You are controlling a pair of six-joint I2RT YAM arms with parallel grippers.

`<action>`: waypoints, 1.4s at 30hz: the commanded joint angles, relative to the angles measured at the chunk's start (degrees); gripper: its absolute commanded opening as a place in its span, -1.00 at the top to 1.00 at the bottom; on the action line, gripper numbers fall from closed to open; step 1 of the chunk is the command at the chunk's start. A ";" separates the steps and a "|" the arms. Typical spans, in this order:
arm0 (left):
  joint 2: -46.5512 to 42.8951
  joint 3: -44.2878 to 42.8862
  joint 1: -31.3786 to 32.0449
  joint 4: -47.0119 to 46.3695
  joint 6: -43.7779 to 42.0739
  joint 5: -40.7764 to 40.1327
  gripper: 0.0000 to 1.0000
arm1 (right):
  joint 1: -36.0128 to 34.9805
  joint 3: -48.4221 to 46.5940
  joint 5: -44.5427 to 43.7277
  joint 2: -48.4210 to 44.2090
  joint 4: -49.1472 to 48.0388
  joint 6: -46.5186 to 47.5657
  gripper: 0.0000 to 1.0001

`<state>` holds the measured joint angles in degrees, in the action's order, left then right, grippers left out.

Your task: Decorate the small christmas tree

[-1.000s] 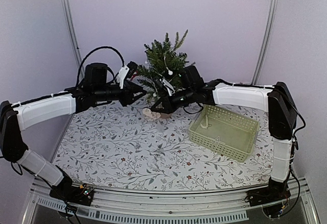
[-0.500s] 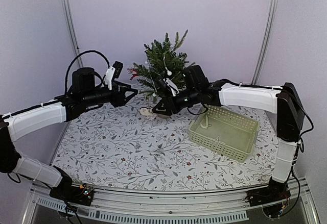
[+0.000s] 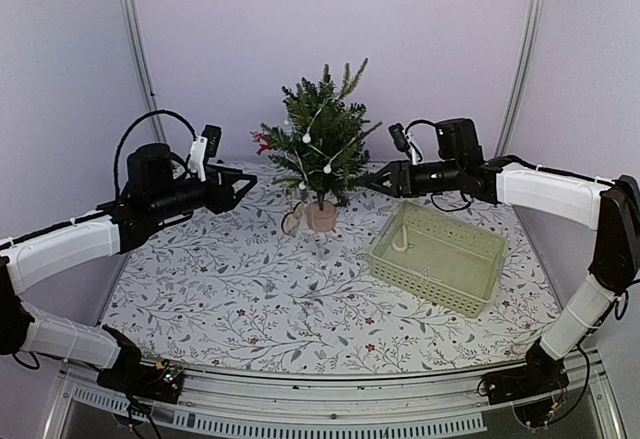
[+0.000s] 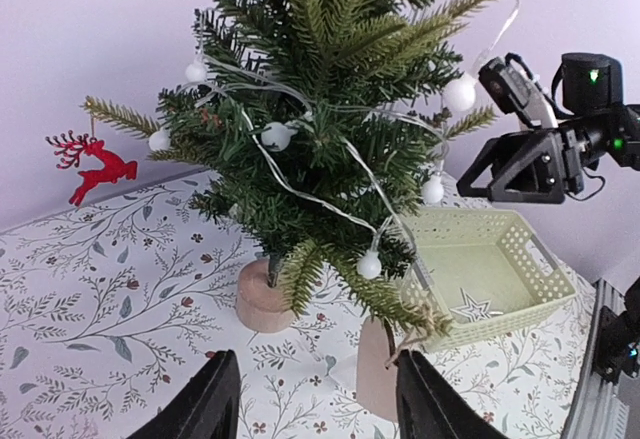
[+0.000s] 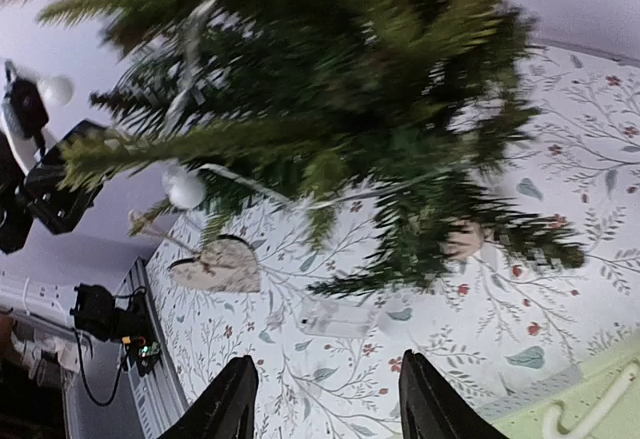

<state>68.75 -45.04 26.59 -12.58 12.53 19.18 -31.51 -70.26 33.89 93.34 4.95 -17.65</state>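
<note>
Green small christmas tree (image 3: pixel 322 149), left gripper (image 3: pixel 243 185) at nine o'clock, right gripper (image 3: pixel 378 181) at three, both half-open, empty; snagging its bulb string (image 4: pixel 277 136) could topple it

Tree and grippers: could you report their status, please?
Left gripper open, empty. Right gripper open, empty. Tree upright, lights and reindeer hung. Basket beside it, apart.

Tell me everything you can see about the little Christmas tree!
The small christmas tree stands upright at the back of the flowery table on a round tan base that looks wooden. Its dark green needle branches look plastic. A string of little white balls winds around it, a red reindeer hangs on one side, and a pale tag dangles low. Nothing is holding it.
</note>
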 commanded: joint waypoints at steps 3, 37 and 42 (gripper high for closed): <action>-0.80 0.96 -0.81 -2.10 2.08 -2.25 -0.10 | 7.57 0.59 -0.18 0.74 -6.12 -8.91 -0.01; -1.99 3.00 -2.38 -1.00 2.17 -4.66 -0.06 | 6.80 -35.19 1.60 46.36 -11.11 -26.52 0.20; -2.30 3.12 -2.47 -0.78 1.97 -4.63 -0.06 | 4.83 -35.91 2.43 48.17 -11.32 -27.24 0.32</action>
<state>67.83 -42.57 24.93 -12.80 15.03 14.52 -24.99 -104.42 34.41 139.15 -4.99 -43.92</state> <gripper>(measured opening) 0.530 0.357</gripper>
